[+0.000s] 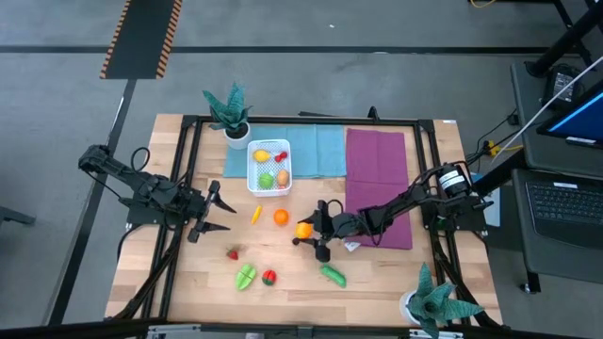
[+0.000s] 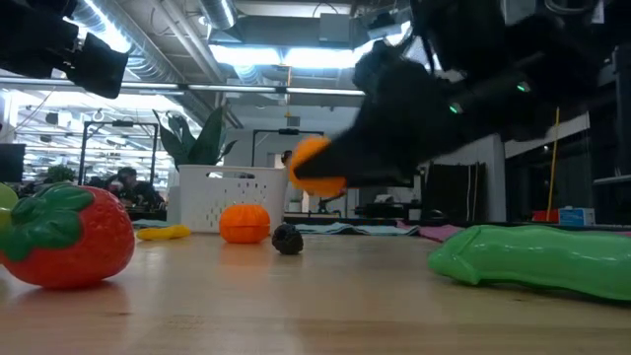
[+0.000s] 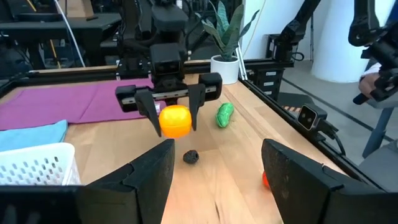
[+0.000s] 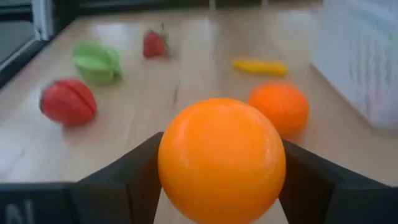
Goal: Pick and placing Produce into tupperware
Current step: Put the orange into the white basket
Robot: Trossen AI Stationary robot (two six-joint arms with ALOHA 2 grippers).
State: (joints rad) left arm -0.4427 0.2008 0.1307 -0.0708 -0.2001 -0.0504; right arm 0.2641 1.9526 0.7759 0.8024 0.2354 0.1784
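Note:
My right gripper (image 1: 306,230) is shut on an orange-yellow ball (image 3: 175,120) above the table's middle, right of the white tupperware (image 1: 268,168), which holds several produce pieces. On the wood lie an orange (image 1: 280,217), a yellow piece (image 1: 255,214), a strawberry (image 1: 232,252), a light green piece (image 1: 245,276), a red piece (image 1: 269,277), a green cucumber (image 1: 332,274) and a small dark piece (image 3: 191,156). My left gripper (image 3: 217,186) waits open at the table's left. My right gripper pinches the orange-yellow ball by its two opposite sides (image 4: 169,155) between its two fingers (image 4: 124,177). The fingers come from the table's right, slanting a little downward. The ball is lifted clear of the wood, above the small dark piece.
A potted plant (image 1: 229,113) stands at the far edge beside the tupperware, another (image 1: 435,299) at the near right corner. A blue cloth (image 1: 316,151) and a purple cloth (image 1: 377,179) lie at the back. A black frame (image 1: 188,169) rims the table.

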